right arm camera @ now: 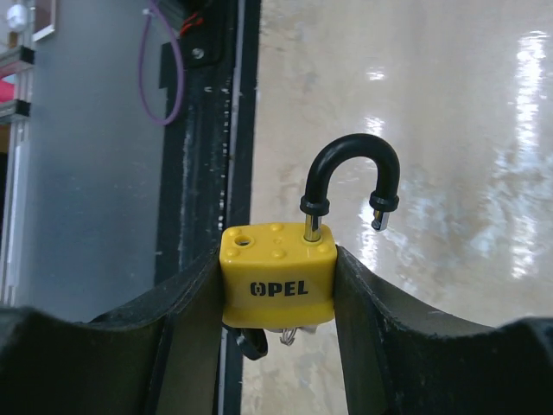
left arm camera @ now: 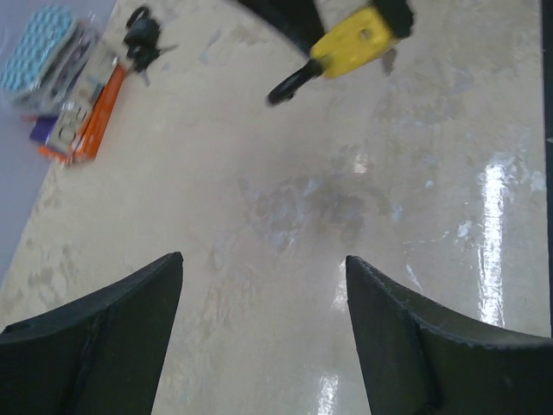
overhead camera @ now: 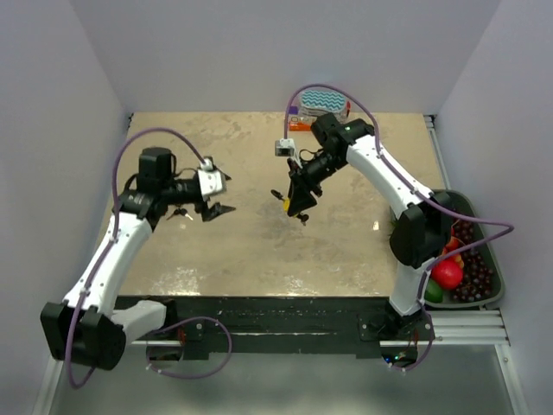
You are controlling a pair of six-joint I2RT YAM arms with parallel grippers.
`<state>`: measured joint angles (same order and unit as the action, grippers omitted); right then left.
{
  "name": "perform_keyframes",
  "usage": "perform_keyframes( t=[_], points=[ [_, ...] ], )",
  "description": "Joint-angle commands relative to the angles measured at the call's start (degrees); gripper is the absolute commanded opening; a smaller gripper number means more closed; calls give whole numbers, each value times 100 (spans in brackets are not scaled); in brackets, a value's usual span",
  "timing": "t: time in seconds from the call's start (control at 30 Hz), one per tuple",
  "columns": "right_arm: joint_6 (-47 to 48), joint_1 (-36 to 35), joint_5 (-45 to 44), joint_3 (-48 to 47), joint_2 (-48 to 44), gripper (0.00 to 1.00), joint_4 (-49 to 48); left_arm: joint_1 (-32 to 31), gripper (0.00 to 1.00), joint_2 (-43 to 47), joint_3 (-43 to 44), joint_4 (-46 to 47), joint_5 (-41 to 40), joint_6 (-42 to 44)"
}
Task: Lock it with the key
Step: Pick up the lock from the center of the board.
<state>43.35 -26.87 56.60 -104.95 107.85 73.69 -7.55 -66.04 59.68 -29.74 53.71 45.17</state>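
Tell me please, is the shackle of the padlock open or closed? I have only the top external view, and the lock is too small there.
Observer: Open. In the right wrist view the black shackle of the yellow padlock is raised, and one end hangs free above the body.
Operator: Is the lock gripped well?
Observer: The right gripper presses the yellow body from both sides, with the shackle pointing away from the wrist.
Operator: And does the left gripper have the key?
Observer: No. In the left wrist view the left gripper is open and empty. A small black bunch, probably the keys, lies on the table by the left arm.
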Motion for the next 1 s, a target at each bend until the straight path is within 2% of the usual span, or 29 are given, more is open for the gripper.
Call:
perform_keyframes(
  t=[0.0, 0.23, 0.37, 0.53, 0.83, 0.97],
  points=[
    [138, -370, 809, 149, -185, 0, 638, -887, 75, 715, -579, 669, 131, 1179],
    [-90, -898, 757, 378, -519, 0, 418, -1837, 63, 795, -808, 1285, -229, 889],
    [-187, -1048, 695, 431, -643, 0, 339, -2328, 58, 759, -809, 944, -379, 1143],
    [-213, -1110, 659, 492, -757, 0, 260, -2619, 44, 812, -949, 1030, -519, 1038],
    [-134, -1154, 616, 660, -889, 0, 286, -2655, 23, 689, -862, 943, -581, 994],
    [-125, -1154, 633, 633, -863, 0, 304, -2681, 0, 680, -818, 970, -564, 881]
  ],
)
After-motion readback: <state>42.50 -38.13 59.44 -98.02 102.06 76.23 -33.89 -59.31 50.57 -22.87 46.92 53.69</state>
